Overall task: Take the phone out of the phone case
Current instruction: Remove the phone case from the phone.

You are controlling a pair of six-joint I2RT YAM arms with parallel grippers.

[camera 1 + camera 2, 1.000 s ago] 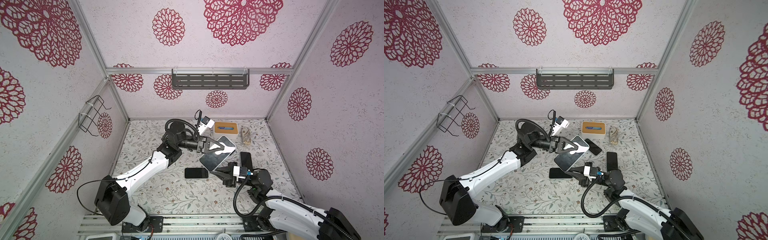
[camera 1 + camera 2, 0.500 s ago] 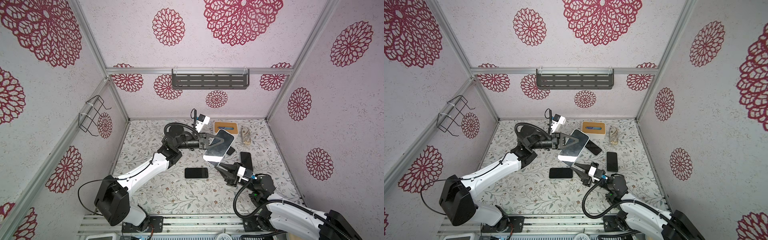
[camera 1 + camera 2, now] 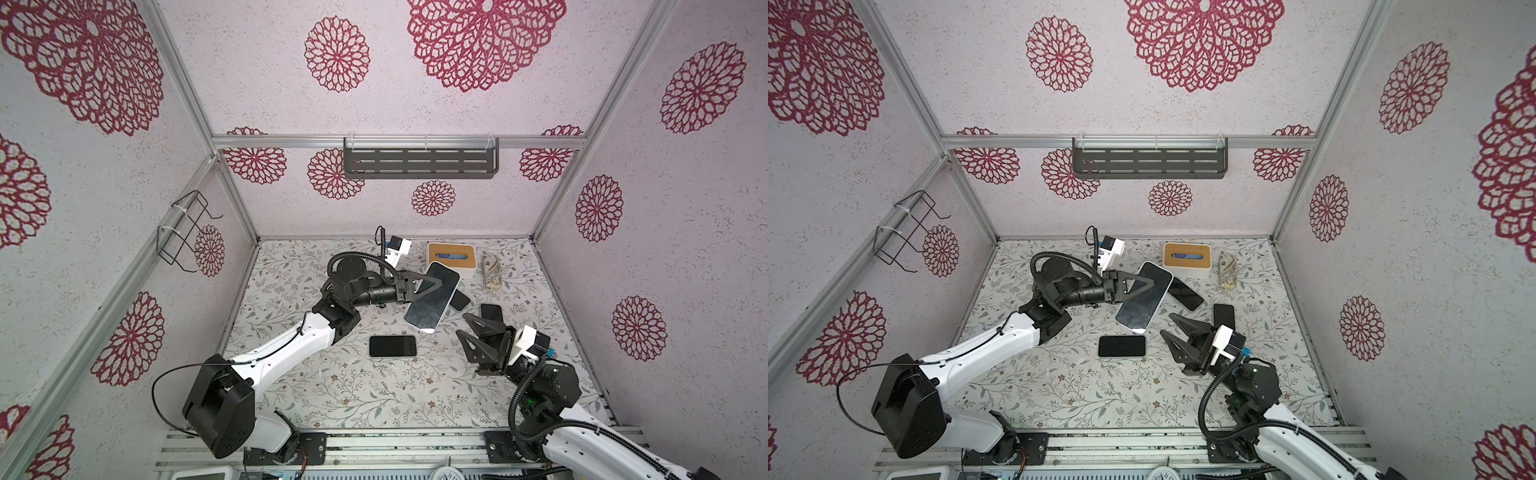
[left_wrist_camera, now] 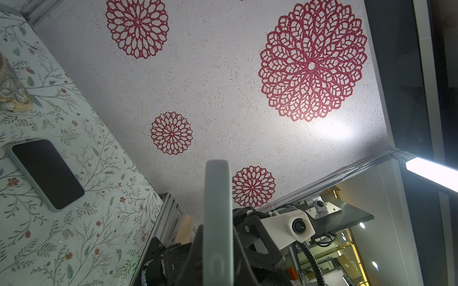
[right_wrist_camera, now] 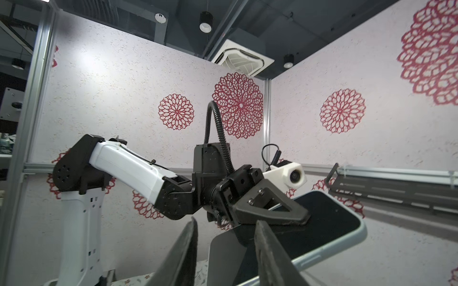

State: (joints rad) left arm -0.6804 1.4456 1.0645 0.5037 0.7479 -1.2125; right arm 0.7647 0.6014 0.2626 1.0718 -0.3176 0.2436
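A phone (image 3: pixel 432 305) with a dark screen, in its pale grey-green phone case (image 5: pixel 362 231), is held off the table in both top views, tilted. My left gripper (image 3: pixel 440 283) is shut across its middle, one finger over the screen. In the left wrist view the case's edge (image 4: pixel 218 198) runs straight out from between the jaws. My right gripper (image 3: pixel 460 325) is open and holds nothing, a short way in front of the phone's near end. In the right wrist view its fingers (image 5: pixel 184 252) frame the phone's near corner (image 5: pixel 223 250) without touching it.
Three other phones lie on the floral table: one black (image 3: pixel 392 345) in the middle, two (image 3: pixel 459 300) (image 3: pixel 491 312) to the right. A wood-topped box (image 3: pixel 451 253) and a small crumpled object (image 3: pixel 492 270) stand at the back. A dark shelf (image 3: pixel 419 162) hangs on the back wall.
The right gripper has let go of the phone's near end, opened, and drawn back toward the front right. The left gripper has swung the phone toward the back.
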